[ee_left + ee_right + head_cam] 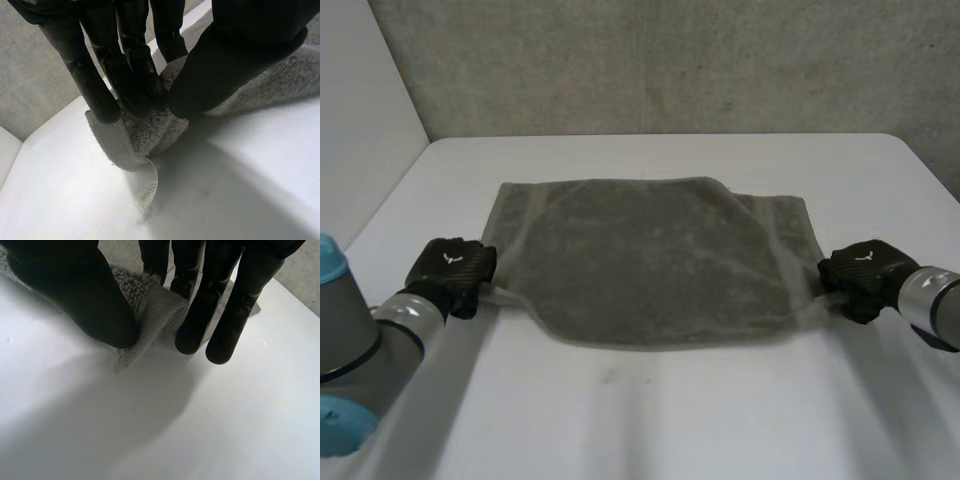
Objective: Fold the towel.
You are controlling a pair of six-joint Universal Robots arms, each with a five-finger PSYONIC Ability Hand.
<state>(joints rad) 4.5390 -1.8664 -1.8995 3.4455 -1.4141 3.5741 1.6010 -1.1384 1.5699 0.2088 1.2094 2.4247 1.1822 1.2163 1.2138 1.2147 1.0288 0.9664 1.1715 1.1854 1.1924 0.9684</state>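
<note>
Fingers [135, 75] of left hand [450, 268] and right hand [865, 272] pinch towel [650, 260] corners; tag [146, 185] illegible.

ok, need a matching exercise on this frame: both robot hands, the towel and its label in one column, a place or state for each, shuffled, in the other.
Column one
1. left robot hand
2. right robot hand
3. towel
4. label

Column two
A. white, hangs from a towel corner down to the table
B. pinches the towel's near right corner
C. grey, spread on the table between the two hands
D. pinches the towel's near left corner

Pairs: 1-D, 2-B, 3-C, 4-A
</note>
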